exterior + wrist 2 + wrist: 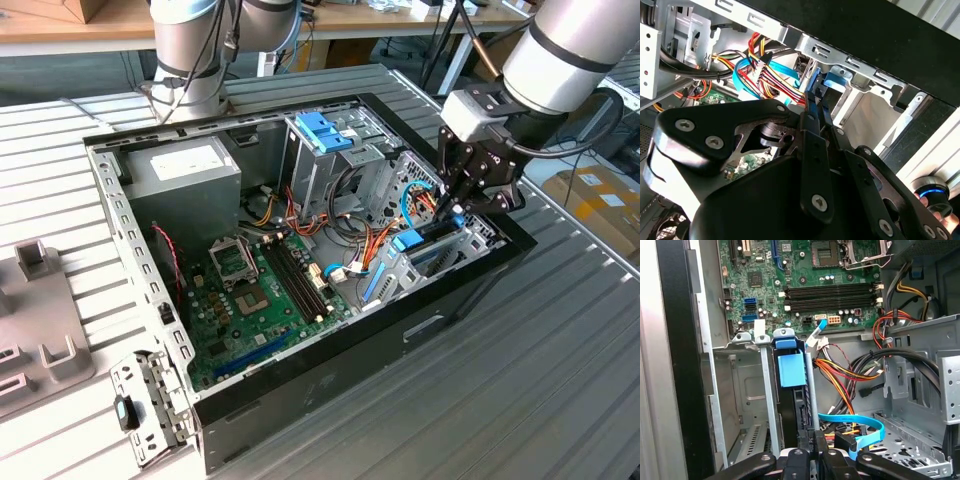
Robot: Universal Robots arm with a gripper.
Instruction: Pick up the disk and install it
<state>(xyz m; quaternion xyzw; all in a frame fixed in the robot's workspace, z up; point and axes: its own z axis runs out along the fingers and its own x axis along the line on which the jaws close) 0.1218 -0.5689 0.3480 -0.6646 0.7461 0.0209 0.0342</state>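
Observation:
The disk (425, 250), a dark drive in a bright blue carrier, stands on edge in the metal drive bay (400, 275) at the exterior view's right end of the open computer case (440, 320). Its blue end tab (790, 369) faces the motherboard in the first wrist view. My gripper (450, 208) reaches down into the case over the disk's other end. In both wrist views the fingers (812, 125) are pinched together on the disk's thin blue edge (816, 95). The gripper (812, 440) covers that end of the disk.
A light-blue bracket (322, 130) sits on the tall grey cage next to the bay. Bundles of orange and red wires (840, 375) and a thin blue cable (855, 422) lie close beside the disk. The power supply (185, 165) and motherboard (250, 290) lie toward the exterior view's left. Grey fixtures (40, 330) rest on the slatted table.

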